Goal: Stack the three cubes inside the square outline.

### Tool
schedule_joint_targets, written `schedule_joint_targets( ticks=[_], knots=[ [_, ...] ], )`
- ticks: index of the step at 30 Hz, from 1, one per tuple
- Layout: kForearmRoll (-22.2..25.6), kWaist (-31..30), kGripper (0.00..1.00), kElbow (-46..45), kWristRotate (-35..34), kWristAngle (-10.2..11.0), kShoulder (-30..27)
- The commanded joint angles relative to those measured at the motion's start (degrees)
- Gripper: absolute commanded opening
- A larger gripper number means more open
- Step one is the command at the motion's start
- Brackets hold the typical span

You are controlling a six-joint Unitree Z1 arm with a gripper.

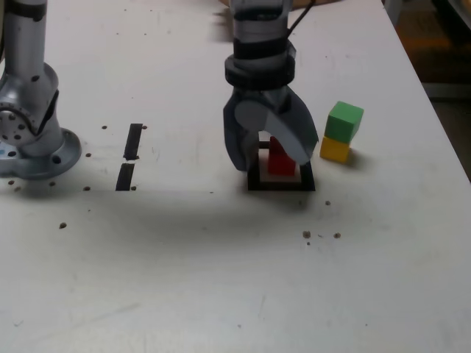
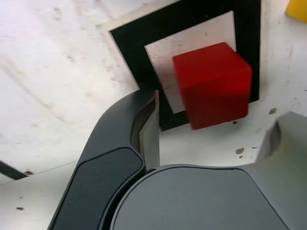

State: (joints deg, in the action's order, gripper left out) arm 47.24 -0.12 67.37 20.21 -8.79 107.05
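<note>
Carefully now: claw point(image 1: 271, 163) spread wide, red cube point(image 1: 281, 163) free between its fingers, inside the square outline point(image 1: 281, 186); best lift straight clear, not nudging it.

Cube point(image 2: 211, 86) in square outline point(image 1: 281, 186), stacked cubes point(image 1: 344, 121) beside

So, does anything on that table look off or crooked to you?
The green cube sits slightly askew on the yellow cube, overhanging it toward the exterior view's right, so that pair looks a bit uneven.
</note>
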Motion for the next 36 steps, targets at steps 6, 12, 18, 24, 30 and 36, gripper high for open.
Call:
schedule_joint_targets(
  ticks=[6, 12, 18, 24, 30, 36],
  knots=[
    [5.97, 0.03, 0.96, 2.32, -0.85, 5.58, -7.11],
    [18.91, -1.33, 0.96, 14.31, 2.09, 11.79, -8.92],
    [29.78, -1.97, 0.96, 28.02, 8.85, 12.3, -5.21],
    [36.37, -1.99, 0.96, 36.86, 13.49, 12.02, 0.7],
    [37.82, -1.69, 0.96, 40.13, 15.0, 12.55, 6.32],
    [37.35, -0.66, 0.96, 40.15, 15.07, 13.64, 10.56]
  ],
)
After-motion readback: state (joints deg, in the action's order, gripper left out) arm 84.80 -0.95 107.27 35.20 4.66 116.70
